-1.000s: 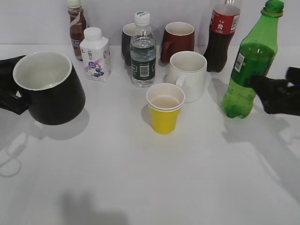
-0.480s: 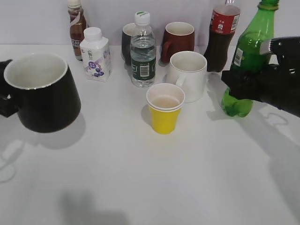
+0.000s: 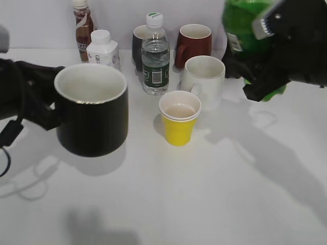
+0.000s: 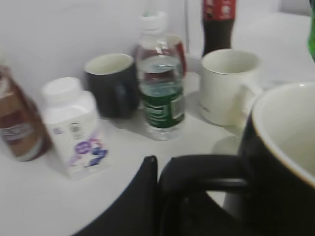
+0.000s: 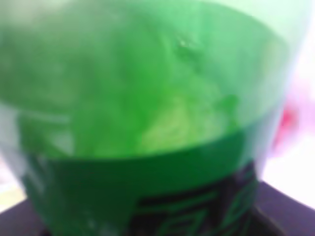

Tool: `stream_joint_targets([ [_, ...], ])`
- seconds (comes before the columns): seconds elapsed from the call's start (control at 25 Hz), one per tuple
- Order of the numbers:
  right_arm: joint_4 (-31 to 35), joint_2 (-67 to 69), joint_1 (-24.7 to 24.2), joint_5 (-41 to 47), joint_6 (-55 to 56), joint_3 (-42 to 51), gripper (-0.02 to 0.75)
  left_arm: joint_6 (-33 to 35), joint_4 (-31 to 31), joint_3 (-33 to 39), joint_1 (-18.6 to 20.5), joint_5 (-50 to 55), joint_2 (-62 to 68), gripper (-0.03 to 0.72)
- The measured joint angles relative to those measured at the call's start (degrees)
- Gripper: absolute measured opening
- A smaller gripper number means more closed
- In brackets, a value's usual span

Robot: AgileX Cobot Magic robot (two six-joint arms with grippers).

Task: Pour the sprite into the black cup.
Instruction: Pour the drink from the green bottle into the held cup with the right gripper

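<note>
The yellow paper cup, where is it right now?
In the exterior view the yellow paper cup stands on the table near the middle, just in front of the white mug and to the right of the raised black cup.

Sprite bottle: top cut off by the exterior frame edge, lower body behind the right claw. In the right wrist view it's one green blur, claw fingers not visible. Black cup: cropped right and bottom in the left wrist view, left claw blurred, grip unclear.
</note>
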Motion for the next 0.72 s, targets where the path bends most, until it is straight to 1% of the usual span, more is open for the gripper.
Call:
stream_joint_targets([
  [0.08,-1.06,-1.17,3.75,5.94,-3.39,-2.47,0.438,0.00,-2.25,-2.40,-3.08,4.43,0.00,0.041],
  [0.24,-2.55,-1.36,9.30,17.04,-9.56,-6.66,0.438,-0.03,-3.66,-6.74,-7.66,10.78,0.00,0.041],
  [0.4,-10.65,-1.36,14.08,22.78,-11.55,-8.70,0.438,-0.07,-3.72,-9.90,-10.84,16.94,0.00,0.041],
  [0.52,-16.38,-1.36,18.18,27.24,-11.82,-9.86,0.438,-0.07,-3.61,-11.07,-12.47,19.68,0.00,0.041],
  [0.6,-18.92,-1.36,19.89,29.11,-11.87,-10.53,0.438,-0.07,-3.61,-11.21,-13.56,20.02,0.00,0.041],
  [0.72,-22.04,-1.36,20.69,30.77,-11.91,-10.89,0.438,-0.07,-3.30,-11.21,-15.08,21.30,0.00,0.041],
])
